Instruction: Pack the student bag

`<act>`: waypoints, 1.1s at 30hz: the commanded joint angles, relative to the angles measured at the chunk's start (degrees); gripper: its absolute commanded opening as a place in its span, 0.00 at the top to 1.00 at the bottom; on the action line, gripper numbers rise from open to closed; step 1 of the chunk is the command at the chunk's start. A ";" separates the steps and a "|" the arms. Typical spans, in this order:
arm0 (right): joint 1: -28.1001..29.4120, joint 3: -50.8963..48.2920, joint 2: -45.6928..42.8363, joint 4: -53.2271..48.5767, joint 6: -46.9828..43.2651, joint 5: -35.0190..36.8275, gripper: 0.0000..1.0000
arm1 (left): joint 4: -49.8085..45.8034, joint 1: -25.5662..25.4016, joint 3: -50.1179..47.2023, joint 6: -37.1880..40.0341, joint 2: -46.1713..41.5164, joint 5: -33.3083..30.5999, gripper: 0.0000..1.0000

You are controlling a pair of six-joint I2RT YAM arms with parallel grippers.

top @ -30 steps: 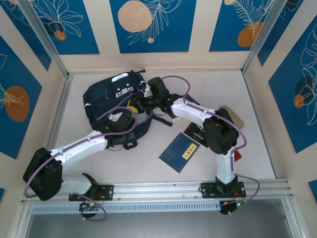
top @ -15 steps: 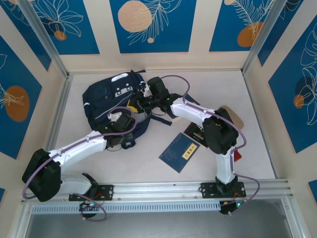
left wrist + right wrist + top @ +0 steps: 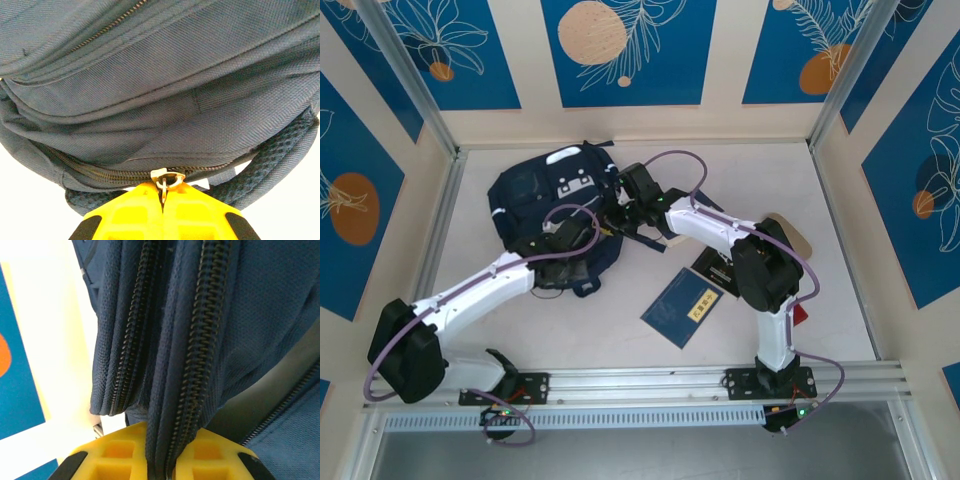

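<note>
Student bag (image 3: 545,200) lies on the table (image 3: 770,180) toward the far-left corner, well apart from the right edge; a blue book (image 3: 685,305) lies flat nearer the middle, unpacked. Bag rests with a white-patched face up. Long axis judged to run roughly from far edge toward near edge, tilted a little; the patched end points at the far edge, the bulkier end toward the arms. Which end is the top I cannot say for sure. Left gripper (image 3: 585,228) is at the near-right flank of the bag; in its wrist view the left gripper (image 3: 162,192) has its fingers pressed together on the small metal zipper pull (image 3: 165,179), which sits at the end of a zip line under the folded cloth of the bag (image 3: 160,75). Right gripper (image 3: 618,212) meets the bag's right side; close up the right gripper (image 3: 159,460) is nipped tight on a fold of the bag's edge, with two zip tracks (image 3: 197,340) running up out of the pinch. Handling, as a judgement: woven cloth, soft and slack, slumps and folds rather than holding shape, likely light while little is in it, not fragile, not slippery. No stiff body to grab. Best holds are the pull tab for running the zip and the seam beside the track for bracing. The padded mesh strap (image 3: 280,165) would also take a grip.
</note>
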 commanded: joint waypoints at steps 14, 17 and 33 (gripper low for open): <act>-4.71 -3.25 -5.74 -3.19 -6.07 3.46 0.63 | -0.77 4.29 1.07 11.25 0.35 11.10 1.00; -4.68 -6.89 -8.82 -3.97 -3.34 3.24 0.41 | 3.09 4.27 1.89 12.98 0.54 15.42 1.00; -1.55 -26.08 -17.30 7.22 15.91 -2.07 0.31 | 10.11 3.57 8.63 15.90 6.66 27.02 1.00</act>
